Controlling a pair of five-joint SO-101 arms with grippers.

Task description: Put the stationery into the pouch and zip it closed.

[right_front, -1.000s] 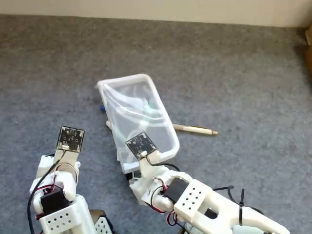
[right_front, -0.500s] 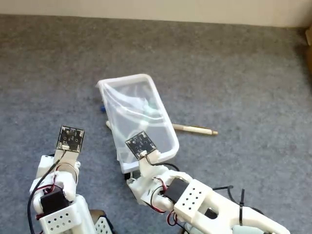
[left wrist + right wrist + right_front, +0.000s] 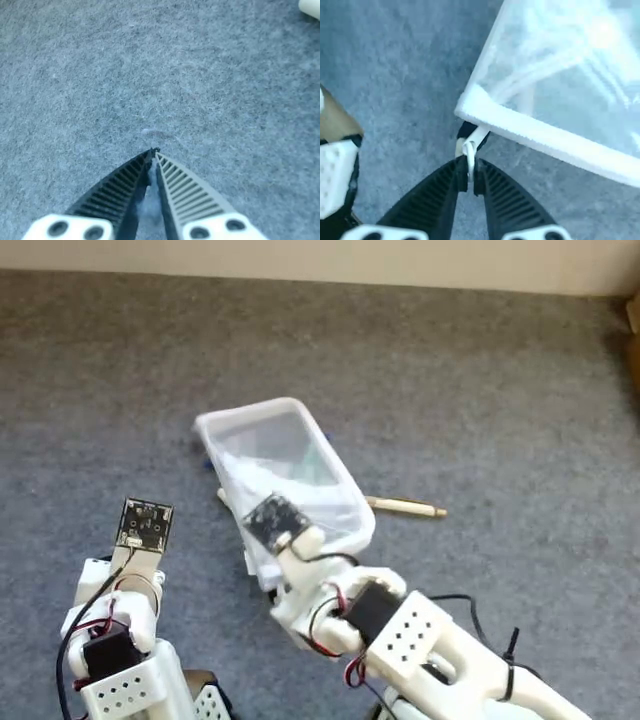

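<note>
**Right arm lifts and the pouch's near edge goes with it**

The right arm [image 3: 400, 640] has lifted its gripper a little over the last second. The clear mesh pouch [image 3: 285, 455] has shifted with it, its near edge dragged and its far corner turned slightly. The left arm [image 3: 120, 630] has not budged.

The right gripper [image 3: 469, 165] sits at the near edge of the pouch [image 3: 560, 75], its dark ribbed fingers pinched together on the small white zip pull [image 3: 470, 145]. The pull hangs from the pouch's thick white rim at that corner. Pale shapes and a greenish patch show through the mesh, but I can't make out what they are.

A tan pen [image 3: 405, 505] lies on the grey carpet [image 3: 480, 390] just right of the pouch, outside it, tip pointing right.

The left gripper [image 3: 152, 152] hangs over bare carpet at the near left, well apart from the pouch, with its fingertips meeting and nothing between them.
</note>
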